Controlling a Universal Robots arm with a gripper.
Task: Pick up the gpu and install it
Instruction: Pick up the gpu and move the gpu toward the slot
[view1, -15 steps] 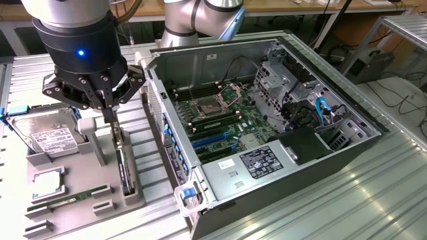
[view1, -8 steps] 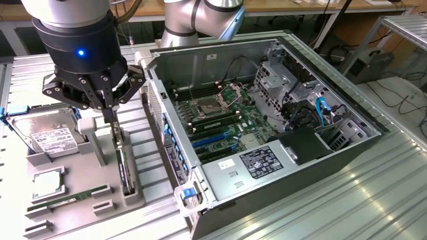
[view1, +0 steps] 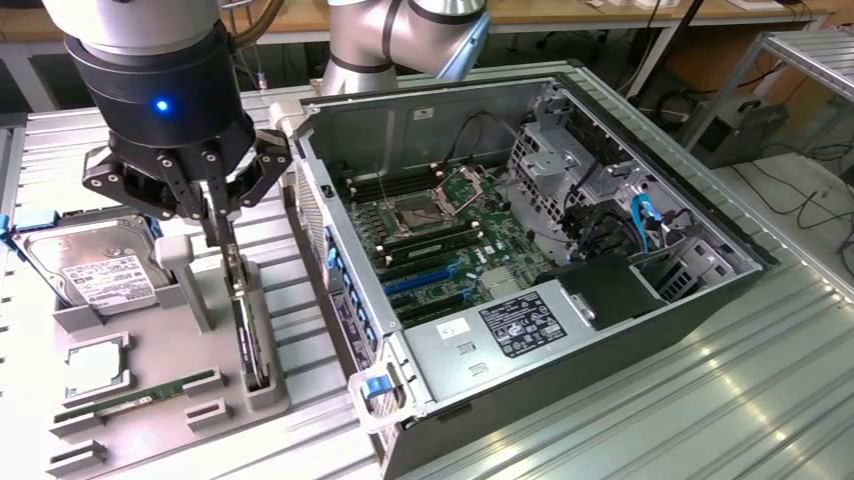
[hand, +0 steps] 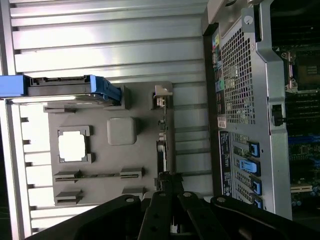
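The gpu (view1: 248, 335), a thin dark card, stood on its long edge in a narrow slot along one side of a gray parts tray (view1: 147, 345). It was on the side of the tray nearest the computer case (view1: 400, 125). In the wrist view the gpu (hand: 161, 150) appeared edge-on as a slim dark strip running down that side of the tray (hand: 142, 107).

The gripper (view1: 222, 246) hung straight down over the end of the card nearer the exterior camera. Its two black fingers were drawn together, with the tips right at the card's upper edge. It was not possible to tell whether they pinched the card or only met above it. From the wrist camera the gripper (hand: 168, 181) reached to that same end of the card.

Beside the card, a plain gray block (view1: 183, 262) rose from the tray. A silver hard drive (view1: 100, 272) with a white label sat farther toward the exterior view's left. Nearer the camera lay a square processor chip (view1: 94, 366) in its recess and a narrow green memory stick (view1: 134, 397) in its clips.

The case lay on its side with the panel off, just beside the tray on the exterior view's right. Inside was a green motherboard (view1: 434, 235) with an empty processor socket and blue expansion slots. Everything rested on a ribbed metal table (view1: 747, 400).
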